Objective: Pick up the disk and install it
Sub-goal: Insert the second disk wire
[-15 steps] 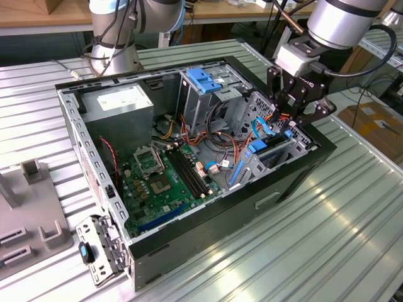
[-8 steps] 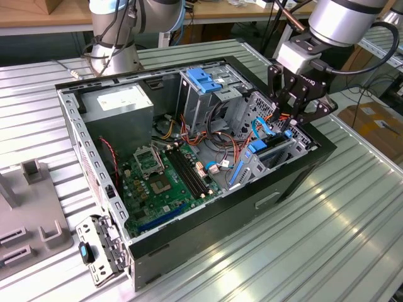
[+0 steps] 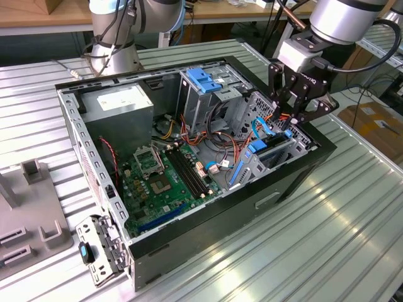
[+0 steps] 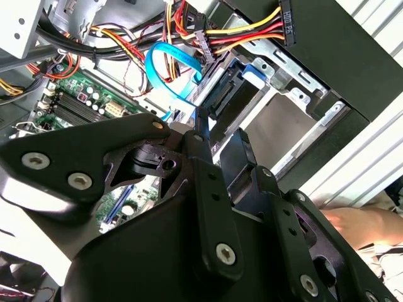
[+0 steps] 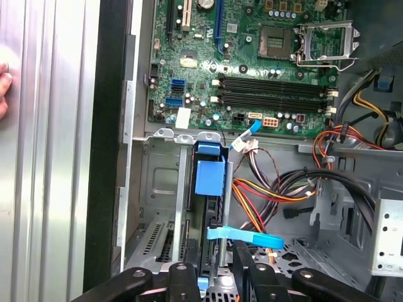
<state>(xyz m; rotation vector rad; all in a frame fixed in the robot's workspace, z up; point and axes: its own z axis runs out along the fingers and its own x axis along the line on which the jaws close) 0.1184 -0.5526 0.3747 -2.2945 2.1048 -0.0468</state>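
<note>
My gripper (image 3: 288, 124) hangs right over the disk (image 3: 269, 153), which stands on edge in the drive bay (image 3: 301, 143) of the computer case (image 3: 208, 229); whether my jaws clench it, I cannot tell

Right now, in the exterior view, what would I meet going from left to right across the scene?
Grey fixture → power supply → blue latch → the disk → cardboard box.
</note>
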